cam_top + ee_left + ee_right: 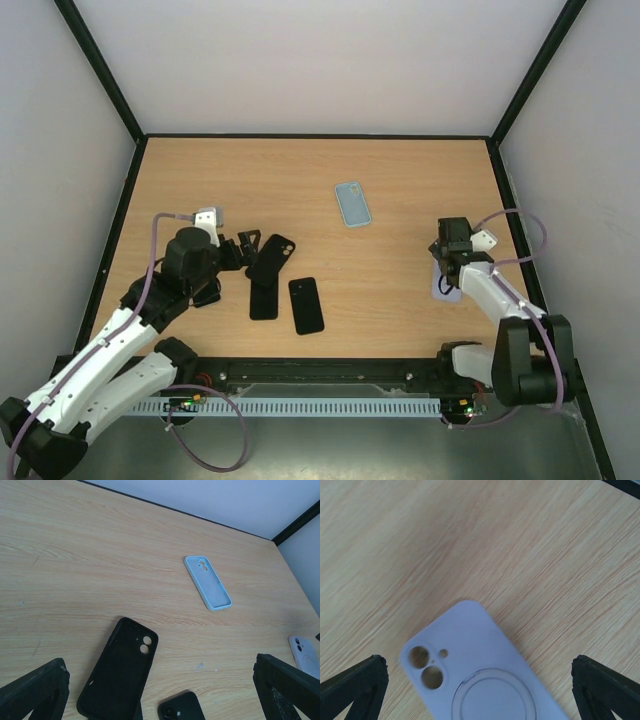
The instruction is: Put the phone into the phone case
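With left gripper (160, 687) spread wide beside the black case (271, 258) and right gripper (480, 685) likewise parted over a lilac case (465, 630), best to lift the near-centre black phone (306, 305) by its edges, camera toward cutout.

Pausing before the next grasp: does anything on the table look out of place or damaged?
Nothing looks damaged or spilled. The black case lies askew, its near end apparently overlapping another flat black item next to the black phone; I cannot tell what that item is.
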Available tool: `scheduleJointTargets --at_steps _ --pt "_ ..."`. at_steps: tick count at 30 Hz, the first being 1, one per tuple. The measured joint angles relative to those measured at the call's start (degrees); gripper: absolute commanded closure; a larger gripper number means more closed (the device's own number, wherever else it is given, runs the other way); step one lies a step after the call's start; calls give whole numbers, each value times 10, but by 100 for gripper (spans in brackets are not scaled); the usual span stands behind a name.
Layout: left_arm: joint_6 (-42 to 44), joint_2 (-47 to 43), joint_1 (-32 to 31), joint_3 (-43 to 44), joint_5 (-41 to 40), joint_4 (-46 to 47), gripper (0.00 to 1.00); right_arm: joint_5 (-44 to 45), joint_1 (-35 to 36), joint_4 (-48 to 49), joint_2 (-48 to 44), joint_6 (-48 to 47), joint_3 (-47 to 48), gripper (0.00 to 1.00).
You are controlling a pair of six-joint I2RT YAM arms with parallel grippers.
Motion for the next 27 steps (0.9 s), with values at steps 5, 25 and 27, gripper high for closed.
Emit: scheduleJointTargets --at_steps 5,25,27 --pt "4 -17 0 0 1 -5 0 -27 -49 40 52 -13 -9 2" --pt "13 -28 0 0 3 -20 0 -177 -72 135 91 -61 -41 1" --pt "13 -28 0 0 3 -20 0 -187 -54 132 81 -59 -46 0"
